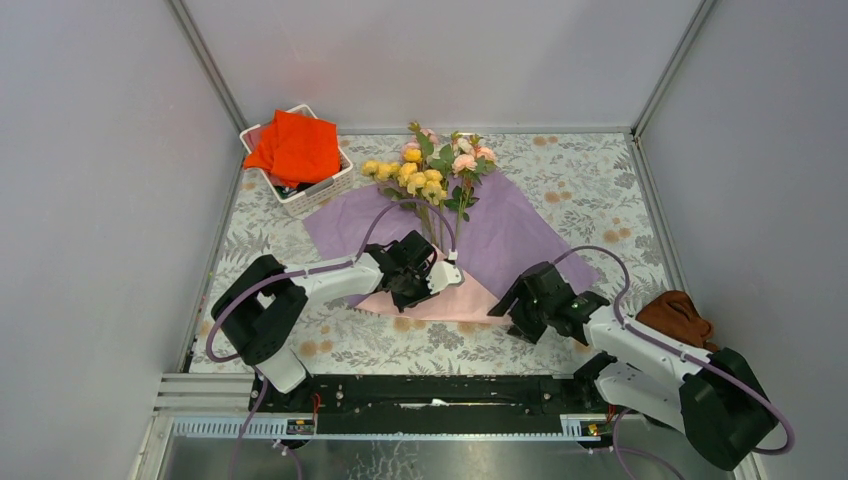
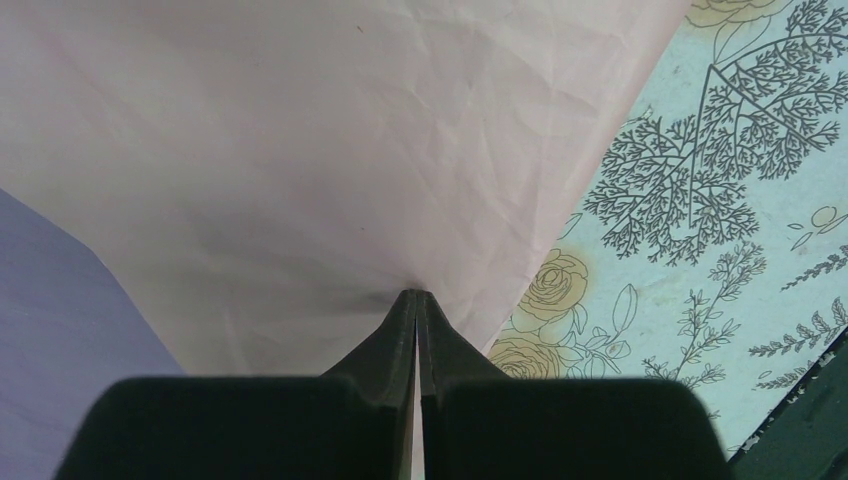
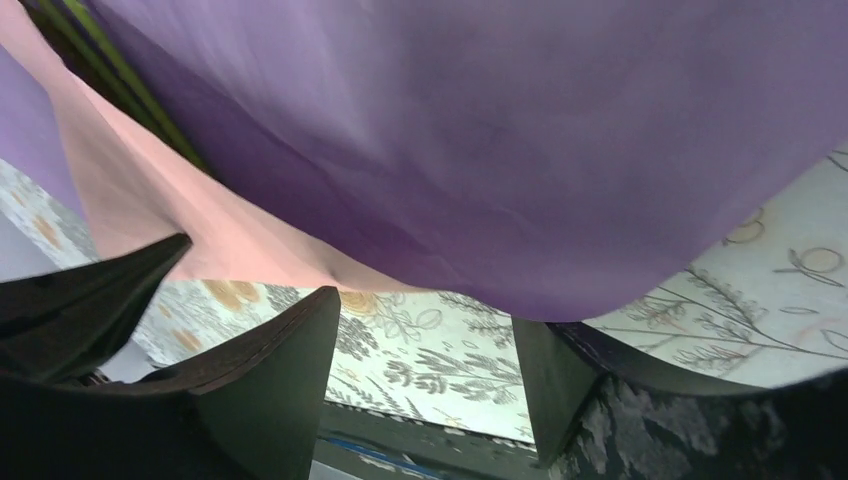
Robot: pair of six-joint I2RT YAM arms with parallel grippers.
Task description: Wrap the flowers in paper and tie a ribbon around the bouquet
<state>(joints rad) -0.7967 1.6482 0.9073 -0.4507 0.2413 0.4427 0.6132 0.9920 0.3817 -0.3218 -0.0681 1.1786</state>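
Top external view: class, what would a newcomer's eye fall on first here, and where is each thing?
The flowers, yellow, pink and cream, lie at the far middle of the table, stems on the purple paper spread beneath. At far left an orange-red cloth sits in a white basket. The left gripper has its jaws shut on the paper's pink near flap; the right gripper stands open at its near right edge.

Basket [image 1: 318,191] and flowers [image 1: 430,170] block the back, brown cloth [image 1: 678,315] the right.

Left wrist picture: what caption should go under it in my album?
The left hand pinches the pink paper over the flowery tablecloth.
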